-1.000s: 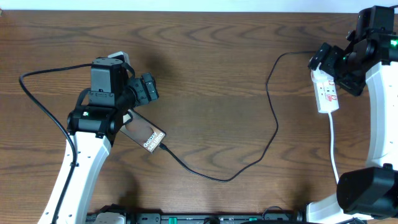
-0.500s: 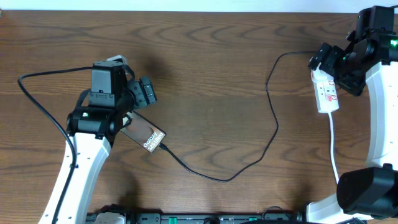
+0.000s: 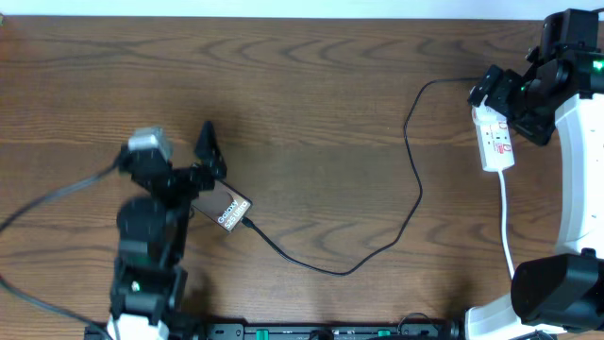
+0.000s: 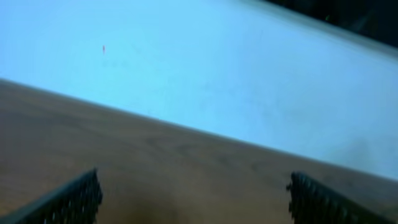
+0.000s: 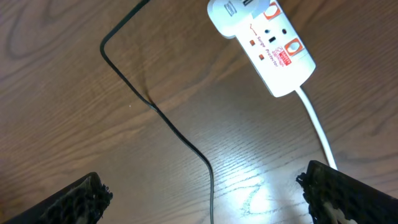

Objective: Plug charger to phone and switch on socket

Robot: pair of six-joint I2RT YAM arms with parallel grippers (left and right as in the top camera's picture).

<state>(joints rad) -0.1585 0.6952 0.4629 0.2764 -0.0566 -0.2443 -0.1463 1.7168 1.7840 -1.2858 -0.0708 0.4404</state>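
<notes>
The phone lies flat on the wooden table, left of centre. The charger is a thin black cable whose plug tip sits against the phone's lower-right end. From there it loops right and up to the socket, a white strip with red marks. My left gripper hangs open just up-left of the phone, holding nothing. The left wrist view shows only blurred table and wall between its fingers. My right gripper hovers open over the socket's far end. Its view shows the socket and the charger.
A white cord runs from the socket toward the table's near edge, also seen as the white cord. The left arm's own black cable trails across the near left. The right arm's base stands at the near right corner.
The left arm has risen and turned and its gripper has come off the phone, which now shows more fully. The right arm, socket and charger have not moved.
</notes>
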